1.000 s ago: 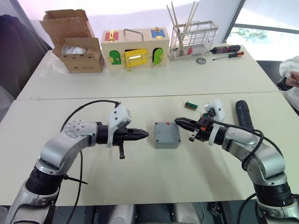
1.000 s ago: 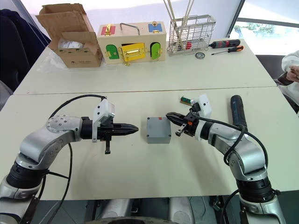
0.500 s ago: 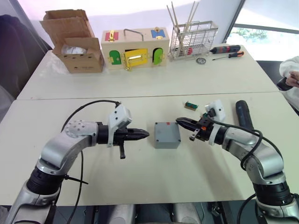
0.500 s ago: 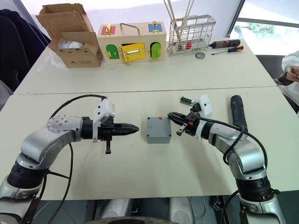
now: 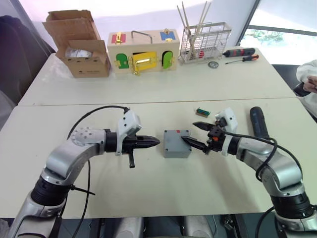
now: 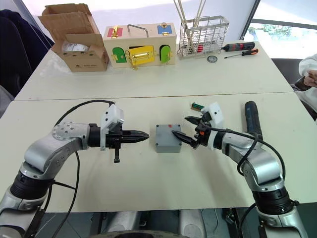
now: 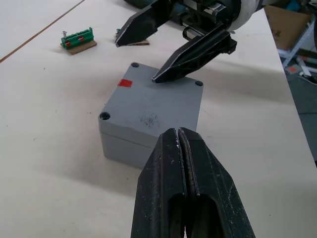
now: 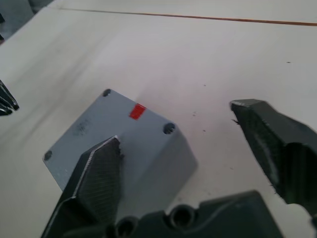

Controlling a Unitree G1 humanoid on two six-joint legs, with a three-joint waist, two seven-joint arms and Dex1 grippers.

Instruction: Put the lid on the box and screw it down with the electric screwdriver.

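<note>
Lid (image 7: pixel 157 101) seated on box (image 7: pixel 143 136); unscrewed. Right gripper (image 5: pixel 197 135) wide open, empty; left gripper (image 5: pixel 157 142) closed, empty. Electric screwdriver (image 5: pixel 258 121) untouched.

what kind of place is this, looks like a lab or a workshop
Probably a robot test lab: pale tables carry practice props, including a wooden latch box, a wire rack, hand screwdrivers and a cardboard box.

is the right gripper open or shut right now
Open. The right gripper has its fingers spread wide, one finger over the box top.
</note>
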